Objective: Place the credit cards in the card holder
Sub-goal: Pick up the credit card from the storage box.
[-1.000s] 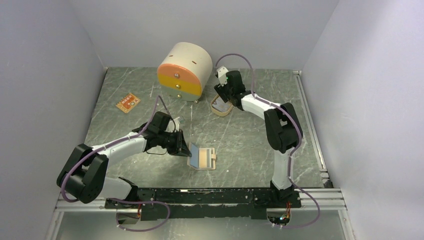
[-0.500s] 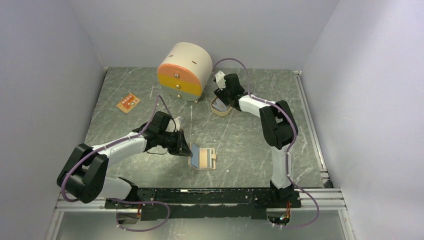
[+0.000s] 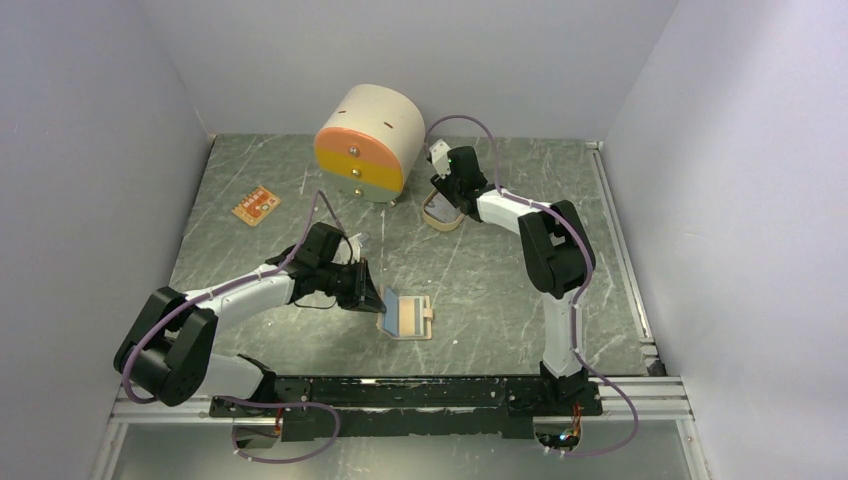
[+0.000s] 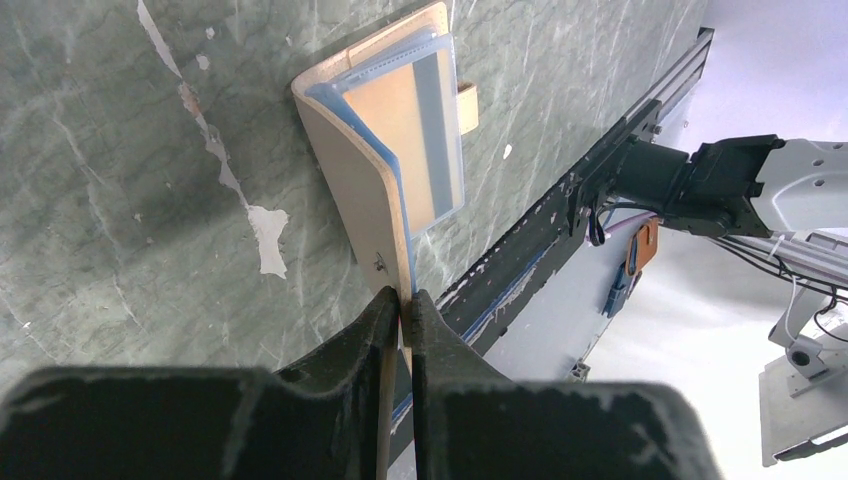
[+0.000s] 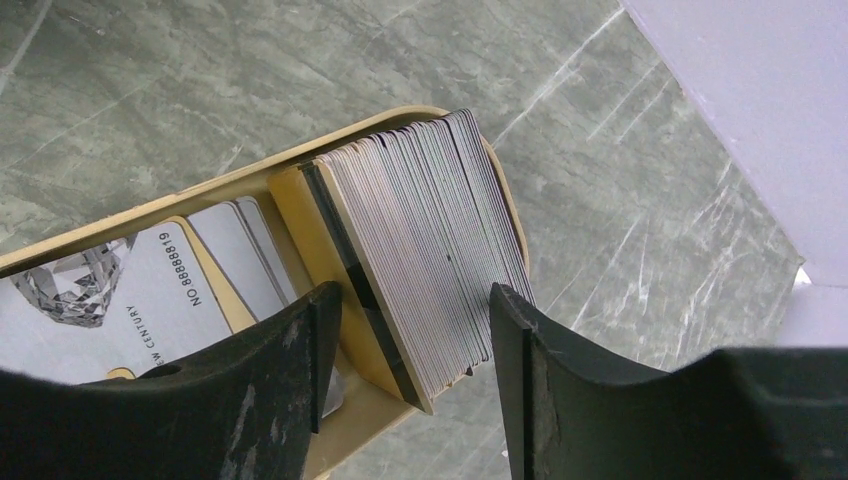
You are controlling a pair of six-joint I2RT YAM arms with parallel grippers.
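The tan card holder (image 3: pixel 410 317) lies open on the table, showing blue-edged inner pockets (image 4: pixel 420 130). My left gripper (image 3: pixel 372 291) is shut on the raised left flap of the holder (image 4: pixel 365 190), with its jaws closed on the flap's edge (image 4: pixel 402 300). The credit cards (image 5: pixel 430 240) stand as a thick grey-silver stack on edge in a beige oval tray (image 5: pixel 300 160). More cards (image 5: pixel 150 280) lie flat in the tray. My right gripper (image 5: pixel 412 300) is open and straddles the stack. It hovers over the tray (image 3: pixel 440 222) at the back.
A round cream drawer box with an orange-yellow front (image 3: pixel 368 140) stands just left of the tray. A small orange-brown flat piece (image 3: pixel 255 205) lies at the back left. A black rail (image 3: pixel 400 390) runs along the near edge.
My right gripper has shifted slightly left and closer over the tray. My left gripper still holds the flap, and the holder has barely moved.
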